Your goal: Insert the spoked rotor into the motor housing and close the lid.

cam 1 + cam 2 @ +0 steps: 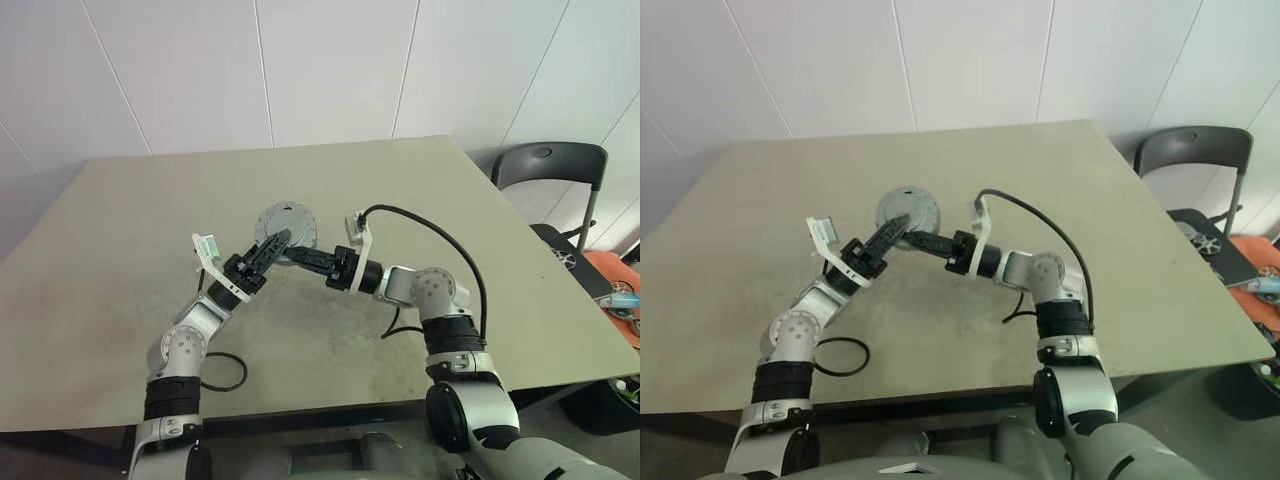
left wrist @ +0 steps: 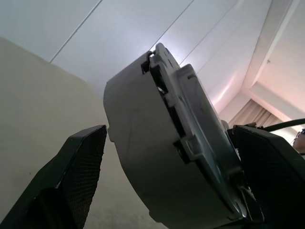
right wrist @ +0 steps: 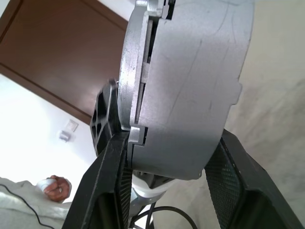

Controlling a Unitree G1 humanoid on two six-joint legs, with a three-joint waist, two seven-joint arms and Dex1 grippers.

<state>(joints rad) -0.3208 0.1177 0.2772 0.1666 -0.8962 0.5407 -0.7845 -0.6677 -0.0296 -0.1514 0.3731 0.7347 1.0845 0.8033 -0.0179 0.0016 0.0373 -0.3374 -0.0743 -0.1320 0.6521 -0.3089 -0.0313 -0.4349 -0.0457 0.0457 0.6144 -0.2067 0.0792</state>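
Two claws flank the motor housing (image 3: 190,90), held roughly level.

Head cameras look down over the tabletop (image 1: 120,260) from above; both wrist cameras sit close against the same motor housing (image 2: 143,157).

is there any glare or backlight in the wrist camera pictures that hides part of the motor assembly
Left wrist view: bright wall behind, the motor housing reads grey and legible, the left gripper's fingers are dark. Right wrist view: a blown-out white patch at lower left; the housing's seam with the lid stays visible.
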